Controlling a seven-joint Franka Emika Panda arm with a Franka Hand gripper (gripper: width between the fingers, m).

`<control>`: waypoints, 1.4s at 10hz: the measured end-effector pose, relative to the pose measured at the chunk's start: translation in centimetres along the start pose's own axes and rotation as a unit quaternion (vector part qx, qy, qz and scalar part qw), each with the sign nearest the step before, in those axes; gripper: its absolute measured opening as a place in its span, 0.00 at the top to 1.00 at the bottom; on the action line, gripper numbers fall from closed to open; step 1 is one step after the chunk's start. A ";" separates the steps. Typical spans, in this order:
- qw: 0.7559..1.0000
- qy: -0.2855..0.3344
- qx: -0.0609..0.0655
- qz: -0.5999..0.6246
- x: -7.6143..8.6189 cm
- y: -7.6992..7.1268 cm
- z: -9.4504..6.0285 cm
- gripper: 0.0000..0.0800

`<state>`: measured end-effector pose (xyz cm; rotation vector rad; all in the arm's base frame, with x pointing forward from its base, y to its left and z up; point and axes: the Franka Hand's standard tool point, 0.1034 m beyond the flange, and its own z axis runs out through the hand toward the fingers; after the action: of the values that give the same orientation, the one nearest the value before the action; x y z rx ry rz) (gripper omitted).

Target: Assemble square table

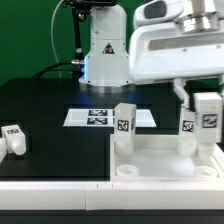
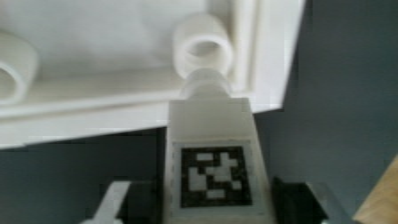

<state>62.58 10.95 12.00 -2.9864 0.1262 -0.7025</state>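
White leg (image 2: 214, 140) clamped in gripper (image 2: 210, 198), tip near tabletop (image 2: 107, 75) corner hole (image 2: 208, 47)

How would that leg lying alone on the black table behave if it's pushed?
The lone leg looks like moulded white plastic, so probably stiff and light. It seems blocky and lies on its side, so it would likely slide, not roll.

No words or numbers are legible; a triangle sign (image 1: 107, 49) marks the arm's base (image 1: 104, 68), coded tags (image 2: 217, 172) the legs (image 1: 124, 130).
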 end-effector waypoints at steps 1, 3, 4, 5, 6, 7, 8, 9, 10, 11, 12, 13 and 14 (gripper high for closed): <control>1.000 -0.001 -0.003 -0.006 -0.4 -0.3 0.4 0.64; 1.000 -0.005 -0.007 -0.013 -0.6 0.1 0.9 0.64; 1.000 -0.009 -0.008 -0.014 -1.0 0.1 1.3 0.64; 1.000 -0.008 -0.009 -0.017 -1.4 0.3 1.7 0.64; 1.000 -0.009 -0.011 -0.018 -1.7 0.6 1.9 0.64; 1.000 -0.010 -0.011 -0.019 -1.8 0.4 2.0 0.64; 1.000 -0.009 -0.011 -0.021 -1.8 0.3 2.0 0.64; 1.000 -0.008 -0.011 -0.026 -1.6 0.4 2.1 0.64; 0.999 -0.007 -0.011 -0.032 -1.5 0.6 2.2 0.64; 0.999 -0.007 -0.011 -0.039 -1.4 0.5 2.3 0.64; 0.999 -0.012 -0.012 -0.047 -1.9 0.5 2.6 0.64; 0.998 -0.014 -0.013 -0.054 -2.1 0.7 2.9 0.64; 0.998 -0.011 -0.014 -0.055 -2.2 0.7 3.1 0.64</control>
<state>61.92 10.61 8.23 -3.0454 -0.0303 -0.6845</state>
